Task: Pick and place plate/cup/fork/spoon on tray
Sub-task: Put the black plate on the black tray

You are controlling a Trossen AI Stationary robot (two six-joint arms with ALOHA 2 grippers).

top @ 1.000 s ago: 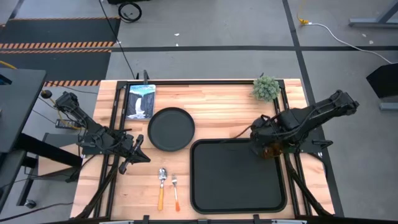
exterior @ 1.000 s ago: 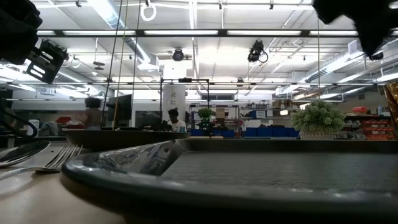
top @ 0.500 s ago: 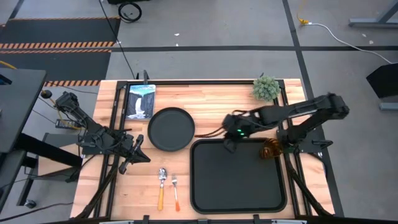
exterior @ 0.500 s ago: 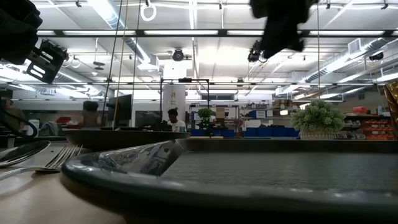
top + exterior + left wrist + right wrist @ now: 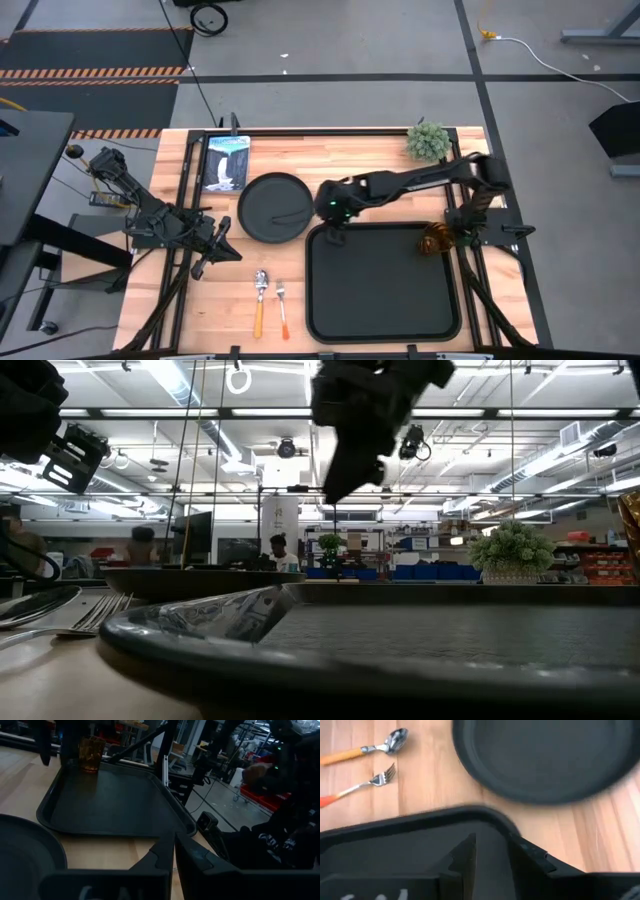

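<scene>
A light wooden table (image 5: pixel 340 150) with a black frame along its edges is carrying everything here. The tray (image 5: pixel 383 282) is sitting on its front right part, rim just beside the plate (image 5: pixel 274 207), which is lying directly on the wood near the middle. The spoon (image 5: pixel 260 300) and the fork (image 5: pixel 282 309) are lying side by side at the front edge, left of the tray (handles pointing toward the front). A picture card (image 5: pixel 225 162) is resting at the back left, just behind the plate, and a small green plant (image 5: pixel 428 141) is standing at the back right corner. The cup (image 5: pixel 436 240) is standing at the tray's back right corner.
</scene>
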